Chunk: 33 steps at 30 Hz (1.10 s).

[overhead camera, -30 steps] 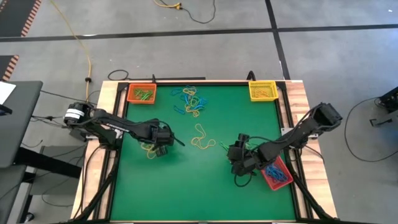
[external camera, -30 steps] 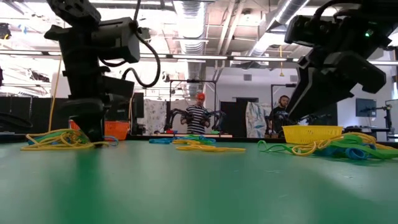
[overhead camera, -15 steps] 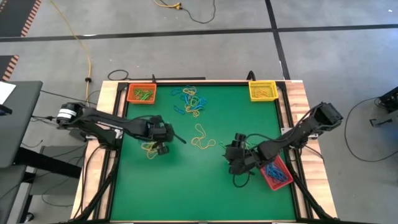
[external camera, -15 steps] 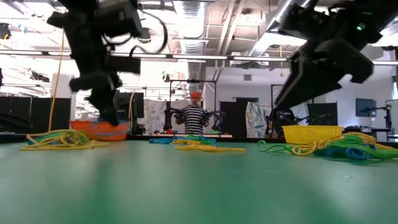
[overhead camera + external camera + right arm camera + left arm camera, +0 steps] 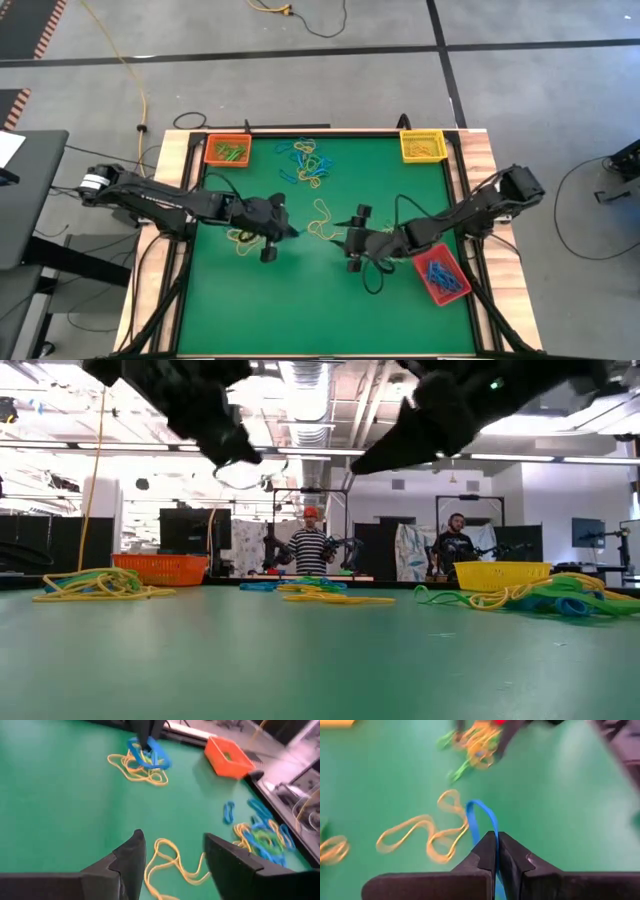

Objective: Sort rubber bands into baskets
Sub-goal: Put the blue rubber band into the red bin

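My left gripper (image 5: 497,839) is shut on a blue rubber band (image 5: 481,817) and hangs over the table's middle left (image 5: 283,230), beside a heap of yellow rubber bands (image 5: 240,238). My right gripper (image 5: 172,851) is open with nothing between its fingers. It hovers over the table's middle (image 5: 350,243), high above a long yellow band (image 5: 175,865) lying flat. More blue, yellow and green bands (image 5: 308,162) lie at the far middle. The orange basket (image 5: 228,150) is at the far left, the yellow basket (image 5: 422,146) at the far right and the red basket (image 5: 440,275) at the near right. My left gripper pinches the blue band between its two fingers at one end of the loop (image 5: 495,832). The fingers slant down from the table's left. The rest of the loop sticks out ahead of the fingertips, clear of the table.
Green and blue bands (image 5: 540,598) lie near the yellow basket in the low view. The red basket holds blue bands and the orange basket holds green ones. Two people (image 5: 315,545) stand in the room far behind the table. The near half of the green mat (image 5: 300,310) is bare.
My left gripper has risen from the yellow heap and tipped up toward level, shifting a little toward the table's right. My right gripper has moved from beside the red basket toward the table's middle and has also tipped up.
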Available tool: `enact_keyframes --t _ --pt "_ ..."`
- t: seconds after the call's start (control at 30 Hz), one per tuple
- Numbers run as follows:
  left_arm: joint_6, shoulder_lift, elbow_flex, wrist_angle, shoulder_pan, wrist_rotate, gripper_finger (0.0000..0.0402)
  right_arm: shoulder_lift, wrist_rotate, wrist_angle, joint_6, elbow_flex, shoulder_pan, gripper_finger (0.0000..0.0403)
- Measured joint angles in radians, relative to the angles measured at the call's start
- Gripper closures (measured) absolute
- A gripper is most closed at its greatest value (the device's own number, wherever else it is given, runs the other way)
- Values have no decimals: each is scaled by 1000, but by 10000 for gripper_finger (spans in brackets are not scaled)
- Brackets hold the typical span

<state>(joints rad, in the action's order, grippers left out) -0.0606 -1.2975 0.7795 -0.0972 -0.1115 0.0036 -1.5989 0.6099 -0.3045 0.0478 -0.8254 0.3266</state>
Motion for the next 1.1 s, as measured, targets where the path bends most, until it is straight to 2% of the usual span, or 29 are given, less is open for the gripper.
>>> enact_keyframes --t 0.1,0.3,0.43,0.67,0.8,1.1 --pt "18 -18 -1 54 0 56 401 -44 -81 -126 40 -1 -27 171" --pt "28 -65 0 131 -1 127 401 -112 -103 -229 43 -3 -64 171" --pt "31 -110 0 187 -1 180 401 -147 -227 -297 48 -15 -82 171" --pt "33 -145 0 221 1 187 402 -157 -299 -343 86 -18 -79 179" --pt "35 -142 0 227 1 187 402 -156 -323 -336 92 -18 -77 222" --pt "25 -143 0 226 2 183 402 -156 -326 -324 123 -18 -71 380"
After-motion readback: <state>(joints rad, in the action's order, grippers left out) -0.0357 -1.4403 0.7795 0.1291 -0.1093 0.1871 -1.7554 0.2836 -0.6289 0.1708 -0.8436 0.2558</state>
